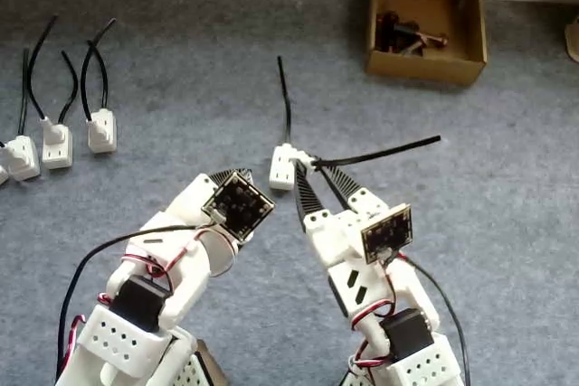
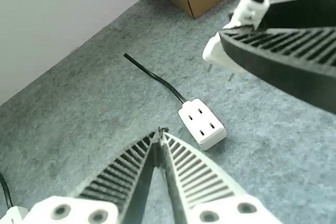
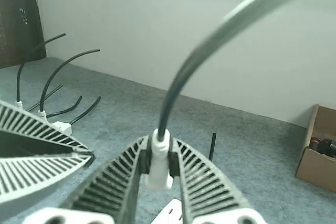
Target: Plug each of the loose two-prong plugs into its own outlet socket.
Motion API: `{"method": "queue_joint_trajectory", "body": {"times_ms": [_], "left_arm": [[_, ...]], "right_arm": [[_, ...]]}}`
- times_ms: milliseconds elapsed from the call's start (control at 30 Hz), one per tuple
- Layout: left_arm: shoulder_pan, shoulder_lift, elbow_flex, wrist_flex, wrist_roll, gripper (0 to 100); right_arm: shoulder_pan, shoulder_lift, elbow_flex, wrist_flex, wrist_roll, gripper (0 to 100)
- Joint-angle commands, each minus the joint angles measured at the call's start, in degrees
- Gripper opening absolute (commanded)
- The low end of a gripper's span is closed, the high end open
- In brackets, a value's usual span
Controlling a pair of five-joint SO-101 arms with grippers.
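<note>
The right gripper (image 3: 159, 146) is clamped on the two-prong plug (image 2: 221, 55), held just above the outlet socket (image 2: 202, 125), the left gripper (image 2: 159, 132) closed and empty near that socket; risk judged: a misaligned push would shove the unheld socket across the carpet (image 1: 479, 223).

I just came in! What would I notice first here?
The right arm's fingers pinch a white two-prong plug with a black cord, held in the air close to an outlet socket in the middle of the table. At its left edge stands a row of corded white sockets, and a cardboard box sits at the far right.
</note>
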Motion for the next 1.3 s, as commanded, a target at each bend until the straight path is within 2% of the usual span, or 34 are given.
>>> {"method": "queue_joint_trajectory", "body": {"times_ms": [0, 167, 433, 800, 1067, 1267], "left_arm": [[2.9, -0.8, -0.3, 1.4, -0.2, 1], [10.9, -0.8, -0.4, 3.1, -0.4, 1], [16.5, -0.8, -0.9, 2.5, -0.3, 1], [16.7, -1.7, -1.0, -4.3, -0.1, 1], [16.7, -12.3, -0.3, -4.3, -0.1, 1], [16.3, -11.0, -0.4, -4.7, -0.1, 1]], "right_arm": [[-0.6, -0.2, -3.9, -2.3, 0.3, 0.6], [-0.6, -0.2, -3.7, -5.2, 0.3, 0.6], [-1.8, -0.3, -3.5, -5.7, -0.1, 0.6], [-3.1, -0.7, -3.3, -5.6, 0.1, 0.6], [-3.1, -0.7, -3.2, -5.6, -0.2, 0.6], [-3.2, -0.7, -3.2, -4.6, -0.3, 0.6]]}}
